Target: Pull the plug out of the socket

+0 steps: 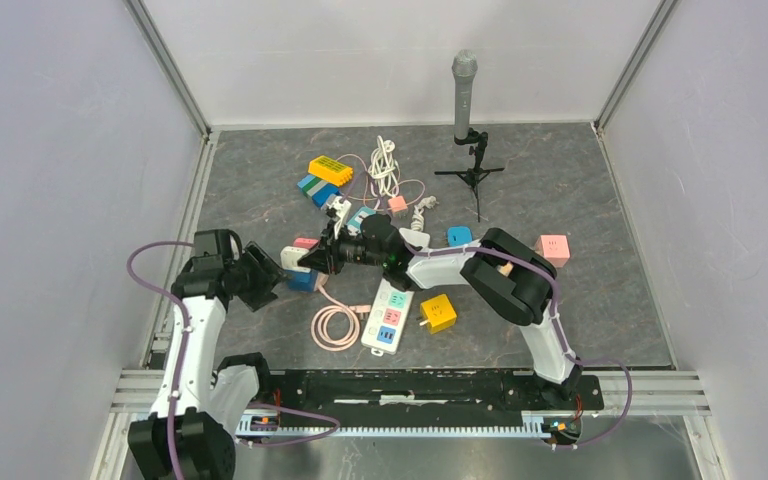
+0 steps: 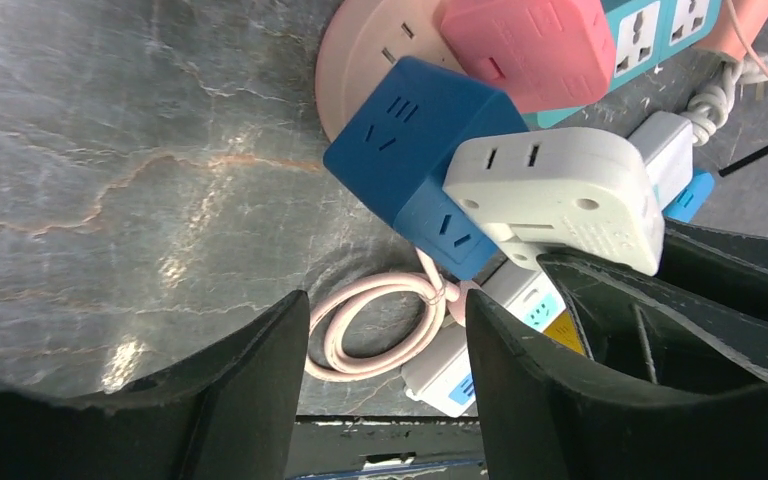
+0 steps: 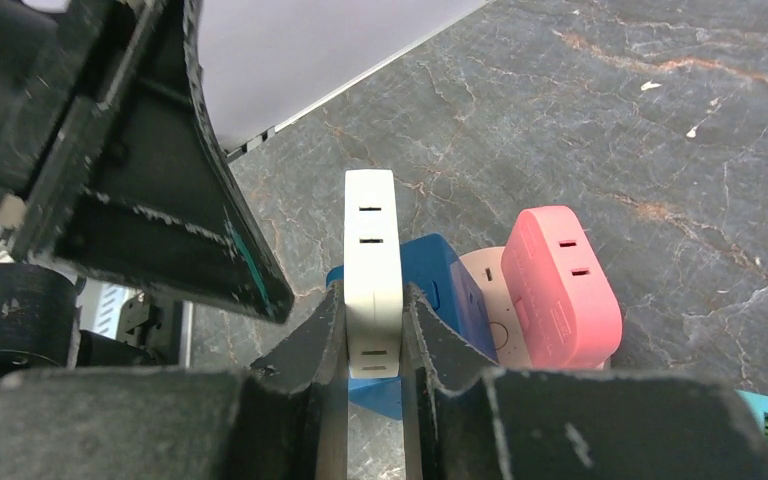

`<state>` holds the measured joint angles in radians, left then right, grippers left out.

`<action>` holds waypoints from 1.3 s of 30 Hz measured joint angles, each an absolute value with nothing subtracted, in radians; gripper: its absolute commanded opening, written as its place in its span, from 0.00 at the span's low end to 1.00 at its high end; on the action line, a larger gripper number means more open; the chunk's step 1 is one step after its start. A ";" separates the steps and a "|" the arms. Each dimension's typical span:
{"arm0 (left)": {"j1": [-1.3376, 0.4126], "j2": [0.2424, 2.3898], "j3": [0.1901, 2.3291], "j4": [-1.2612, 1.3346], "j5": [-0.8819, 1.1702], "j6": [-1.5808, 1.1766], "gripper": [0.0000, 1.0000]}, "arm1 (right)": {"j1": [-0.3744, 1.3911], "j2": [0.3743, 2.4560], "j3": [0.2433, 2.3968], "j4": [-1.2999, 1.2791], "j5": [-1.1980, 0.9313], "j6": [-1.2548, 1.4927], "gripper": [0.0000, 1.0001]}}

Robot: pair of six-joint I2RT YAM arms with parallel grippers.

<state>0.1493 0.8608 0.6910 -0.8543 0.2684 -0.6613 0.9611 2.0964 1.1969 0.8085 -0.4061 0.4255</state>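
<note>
A white plug adapter sits against a blue cube socket left of the table's centre. My right gripper is shut on the white adapter, one finger on each flat side. In the left wrist view the adapter butts onto the blue cube, with the right gripper's black fingers behind it. My left gripper is open and empty, just left of the cube. In the top view the left gripper and right gripper flank the adapter and cube.
A pink adapter sits on a round pink socket behind the cube. A coiled pink cable, white power strip and yellow cube lie nearer. Other sockets, a white cable and a microphone tripod stand behind.
</note>
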 measured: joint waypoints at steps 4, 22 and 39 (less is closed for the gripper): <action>0.149 0.891 0.658 -0.791 0.323 -0.678 0.63 | 0.956 2.109 1.206 0.814 -0.411 0.491 0.00; 0.149 0.944 0.591 -0.674 0.334 -0.685 0.55 | 0.920 2.147 1.231 0.826 -0.448 0.704 0.00; 0.104 0.976 0.616 -0.636 0.240 -0.767 0.48 | 0.884 2.210 1.277 0.882 -0.499 0.867 0.00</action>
<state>0.1040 0.9764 0.6155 -0.6361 0.2398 -0.7666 0.8841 2.2101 1.2770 0.8822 -0.4988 0.8673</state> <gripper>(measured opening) 0.488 0.224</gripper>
